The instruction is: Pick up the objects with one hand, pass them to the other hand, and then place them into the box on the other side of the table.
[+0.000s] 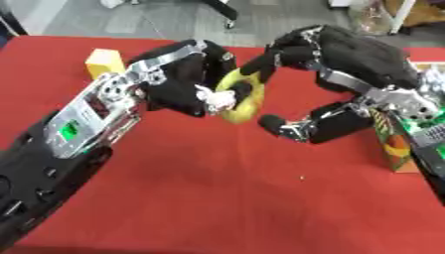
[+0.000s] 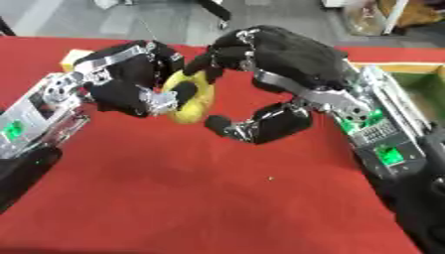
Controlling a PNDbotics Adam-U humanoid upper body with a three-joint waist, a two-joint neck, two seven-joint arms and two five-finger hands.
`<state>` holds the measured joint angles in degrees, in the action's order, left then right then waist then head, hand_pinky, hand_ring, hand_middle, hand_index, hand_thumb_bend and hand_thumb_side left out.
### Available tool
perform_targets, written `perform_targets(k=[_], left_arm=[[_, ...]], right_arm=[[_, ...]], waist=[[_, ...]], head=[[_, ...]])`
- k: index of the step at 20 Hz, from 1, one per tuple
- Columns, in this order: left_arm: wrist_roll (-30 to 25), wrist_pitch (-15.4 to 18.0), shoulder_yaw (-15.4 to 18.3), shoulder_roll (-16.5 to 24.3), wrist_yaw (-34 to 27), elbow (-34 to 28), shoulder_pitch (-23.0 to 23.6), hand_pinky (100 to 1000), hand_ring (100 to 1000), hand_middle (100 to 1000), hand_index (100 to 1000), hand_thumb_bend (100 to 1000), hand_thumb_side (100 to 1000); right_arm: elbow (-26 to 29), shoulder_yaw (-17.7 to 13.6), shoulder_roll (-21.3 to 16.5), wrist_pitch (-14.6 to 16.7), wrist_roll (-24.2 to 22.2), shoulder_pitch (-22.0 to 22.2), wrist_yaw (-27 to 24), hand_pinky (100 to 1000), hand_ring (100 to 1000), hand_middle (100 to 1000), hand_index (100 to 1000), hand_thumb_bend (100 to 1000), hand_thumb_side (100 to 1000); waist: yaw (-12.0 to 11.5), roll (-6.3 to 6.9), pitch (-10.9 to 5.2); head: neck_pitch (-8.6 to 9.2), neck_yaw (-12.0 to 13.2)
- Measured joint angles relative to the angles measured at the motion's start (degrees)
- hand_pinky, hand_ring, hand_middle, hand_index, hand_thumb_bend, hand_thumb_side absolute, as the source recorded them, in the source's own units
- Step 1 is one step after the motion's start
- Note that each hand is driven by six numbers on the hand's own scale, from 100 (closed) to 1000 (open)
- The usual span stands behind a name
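A yellow ring hangs above the middle of the red table (image 1: 217, 198). My left hand (image 1: 185, 85) comes in from the left and is shut on it, fingers curled round its left side. My right hand (image 1: 361, 54) faces it from the right. Its fingers (image 1: 263, 63) reach over the object's upper end and touch it there. Its thumb (image 1: 280, 124) sits below and to the right, apart from the object. The object's left side is partly hidden behind my left hand.
A yellow block (image 1: 104, 62) lies on the table behind my left arm. A cardboard box (image 1: 396, 151) with a green inside (image 2: 423, 85) stands at the table's right edge, partly covered by my right arm. Grey floor lies beyond the far edge.
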<state>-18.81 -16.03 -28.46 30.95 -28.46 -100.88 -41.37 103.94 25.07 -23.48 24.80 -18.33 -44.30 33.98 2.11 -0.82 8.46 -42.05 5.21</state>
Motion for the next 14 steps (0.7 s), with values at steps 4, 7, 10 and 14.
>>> perform_targets(k=[4,7,10,14], left_arm=[[0.2,-0.1,0.0,0.4,-0.2,0.0,0.3,616,406,249,319,100,100],[0.4,-0.1,0.0,0.5,-0.4,0.0,0.5,617,406,250,320,100,100],[0.5,-0.1,0.0,0.5,-0.7,-0.2,0.5,617,406,250,320,100,100],[0.6,-0.3,0.0,0.5,-1.1,-0.7,0.5,618,406,250,320,100,100]], right_arm=[[-0.1,0.0,0.0,-0.6,1.0,0.0,1.5,625,586,531,812,313,286],[-0.1,0.0,0.0,-1.3,1.9,0.0,2.6,624,585,529,812,316,286],[-0.1,0.0,0.0,-1.9,2.5,0.1,3.5,624,585,529,813,317,285],[-0.5,0.1,0.1,-2.0,2.6,0.2,3.6,623,585,529,815,318,284]], waist=[[0.0,0.0,0.0],[0.0,0.0,0.0],[0.0,0.0,0.0],[-0.1,0.0,0.0]], head=[[-0.18,0.0],[-0.18,0.0],[-0.18,0.0],[-0.19,0.0]])
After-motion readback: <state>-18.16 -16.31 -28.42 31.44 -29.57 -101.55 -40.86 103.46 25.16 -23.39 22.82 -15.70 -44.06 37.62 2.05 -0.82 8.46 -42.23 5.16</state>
